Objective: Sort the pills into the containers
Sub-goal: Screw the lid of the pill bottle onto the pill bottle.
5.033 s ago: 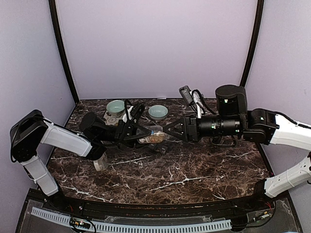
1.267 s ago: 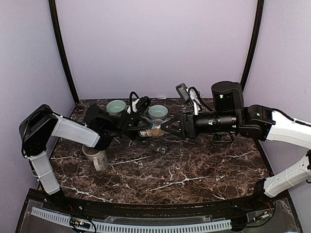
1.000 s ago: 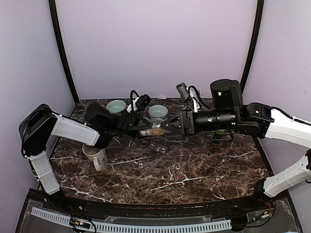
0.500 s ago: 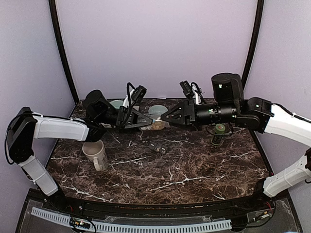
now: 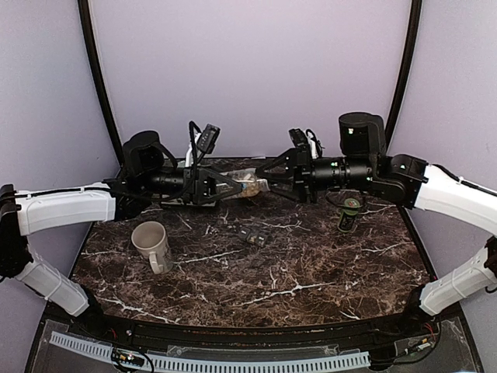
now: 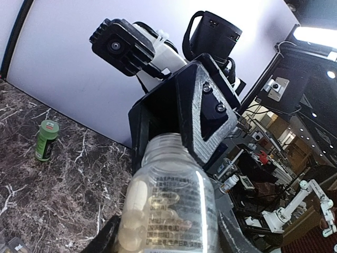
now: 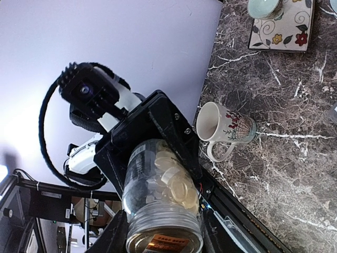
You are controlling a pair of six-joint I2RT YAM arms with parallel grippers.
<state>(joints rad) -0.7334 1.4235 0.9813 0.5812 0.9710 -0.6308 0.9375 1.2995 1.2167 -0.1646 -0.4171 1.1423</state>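
Bottle (image 5: 247,185) pinched aloft from both ends: left hand (image 5: 231,187) on body, right hand (image 5: 265,184) on neck, probably for uncapping.

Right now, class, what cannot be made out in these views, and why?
1. Top view: clear plastic pill bottle, both ends covered by the left gripper and right gripper clamping it.
2. Left wrist view: its printed label, too blurred to read.
3. Right wrist view: pale green ceramic bowl, cut off by the top edge.
4. Top view: small dark object on the marble table, too small to identify.
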